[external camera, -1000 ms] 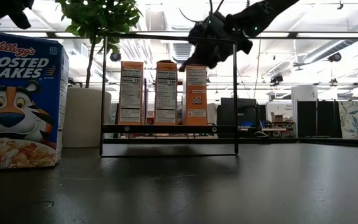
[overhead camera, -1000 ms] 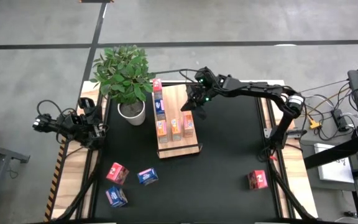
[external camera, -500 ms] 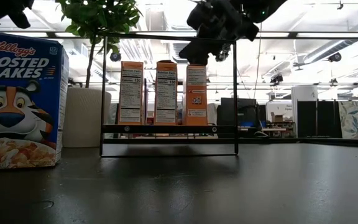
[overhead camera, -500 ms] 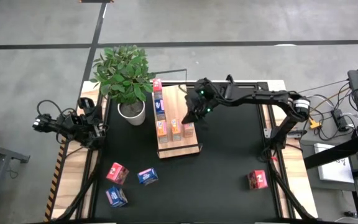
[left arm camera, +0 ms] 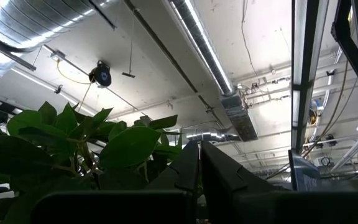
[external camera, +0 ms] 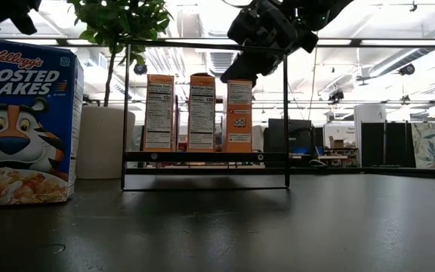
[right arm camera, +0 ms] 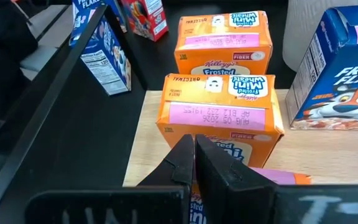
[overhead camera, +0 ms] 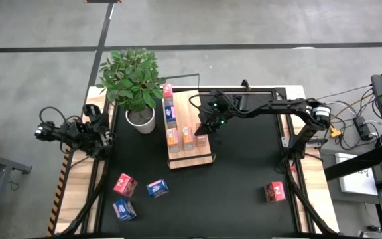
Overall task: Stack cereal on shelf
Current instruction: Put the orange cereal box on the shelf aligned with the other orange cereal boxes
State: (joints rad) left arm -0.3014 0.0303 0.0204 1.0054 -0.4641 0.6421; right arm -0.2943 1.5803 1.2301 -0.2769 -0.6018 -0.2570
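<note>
The shelf (overhead camera: 190,106) is a light-wood board in a black wire frame at the table's far middle. On it stand three orange cereal boxes (overhead camera: 187,138), upright in a row (external camera: 202,112), with a blue box (overhead camera: 171,117) and a pink one (overhead camera: 168,93) behind. Loose cereal boxes lie on the black table: pink (overhead camera: 125,184), blue (overhead camera: 158,188), blue (overhead camera: 124,210) and red (overhead camera: 275,192). My right gripper (overhead camera: 203,128) is shut just above the rightmost orange box (external camera: 238,115). My left gripper (left arm camera: 199,163) is shut at the table's left edge, pointing up. My right gripper hangs with its shut fingertips (right arm camera: 194,152) slanting down from the far right over the top of the rightmost orange box (right arm camera: 260,179). I cannot tell whether they touch it. The box stands upright on the shelf.
A potted plant (overhead camera: 140,118) stands left of the shelf. A large Frosted Flakes box (external camera: 23,121) fills the low view's left. The shelf's wire frame (external camera: 202,44) runs over the boxes, close to my right gripper. Open tabletop (overhead camera: 244,166) lies right of the shelf.
My right gripper, still shut, has swung from the shelf's far right corner toward the table's near edge. It now hangs over the rightmost orange box. The boxes on the shelf have stayed where they were.
</note>
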